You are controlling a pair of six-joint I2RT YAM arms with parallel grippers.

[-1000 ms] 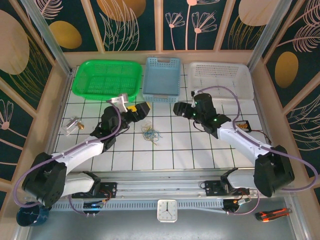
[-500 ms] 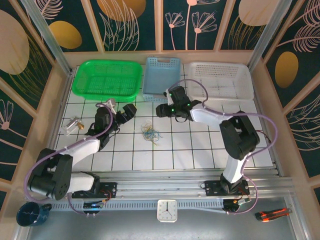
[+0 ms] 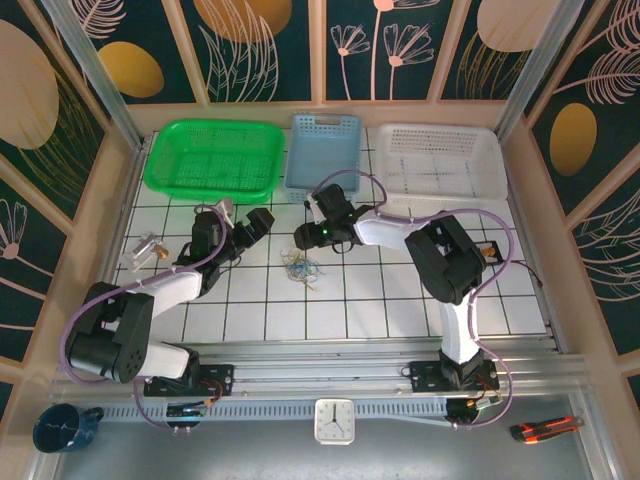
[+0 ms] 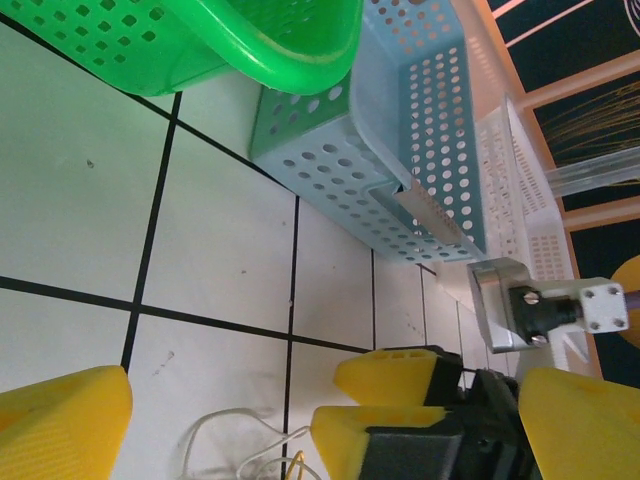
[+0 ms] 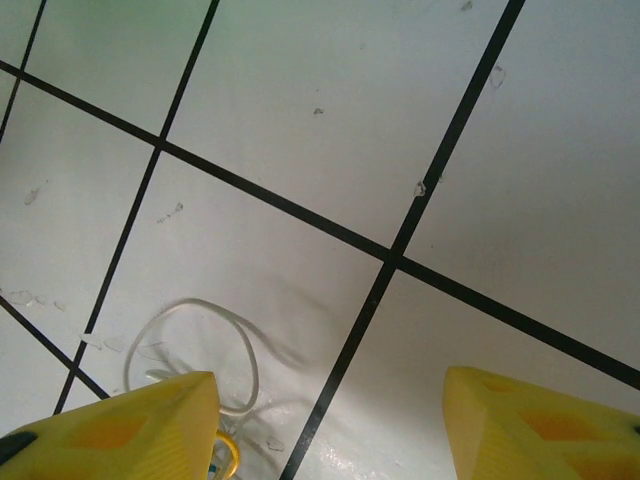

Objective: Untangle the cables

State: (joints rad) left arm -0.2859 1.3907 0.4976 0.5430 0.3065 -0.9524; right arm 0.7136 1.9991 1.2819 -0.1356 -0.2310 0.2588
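Before blue basket (image 3: 323,155), cables (image 3: 300,268) on table (image 3: 390,290); green basket (image 3: 212,160) alongside.

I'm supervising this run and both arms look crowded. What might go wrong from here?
The left claw and right claw, both open, sit close together beside the cables; reaching in at once, they may collide. The right claw hangs above a white loop at the tangle's edge; closing there might snag just that strand and pull the knot tighter.
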